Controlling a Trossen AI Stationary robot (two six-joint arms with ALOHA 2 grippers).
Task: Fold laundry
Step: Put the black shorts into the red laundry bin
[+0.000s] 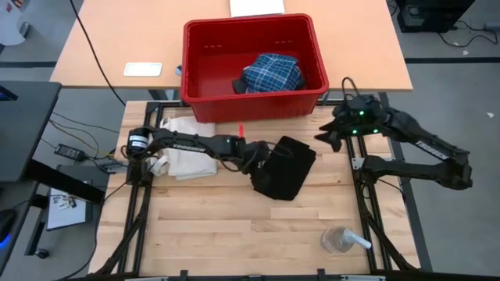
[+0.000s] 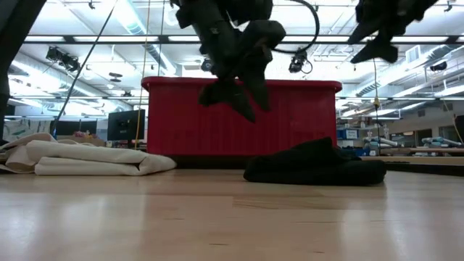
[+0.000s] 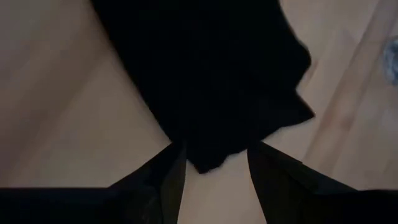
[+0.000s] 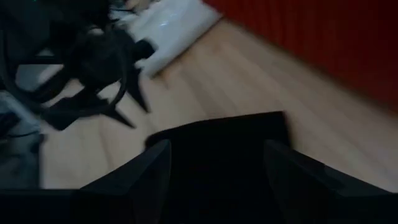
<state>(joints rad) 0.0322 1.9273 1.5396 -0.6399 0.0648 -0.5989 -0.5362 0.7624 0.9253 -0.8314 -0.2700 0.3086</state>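
A black garment [image 1: 287, 168] lies flat on the wooden table's middle, also seen in the low view [image 2: 315, 163]. My left gripper [image 1: 256, 165] hangs open above its left edge, clear of it [image 2: 243, 101]; a corner of the black cloth [image 3: 205, 163] shows below the gap between the fingers [image 3: 214, 180]. A blue-and-white plaid garment [image 1: 272, 72] lies inside the red bin [image 1: 250, 105]. A pale folded cloth [image 1: 186, 152] lies on the table at the left. My right gripper [image 1: 324, 139] is raised at the right [image 2: 373, 43], open and holding nothing [image 4: 214, 174].
The red bin [image 2: 217, 116] stands along the table's far edge, right behind the black garment. A clear plastic object [image 1: 341, 239] lies near the front right. Bare wood shows across the near half of the table.
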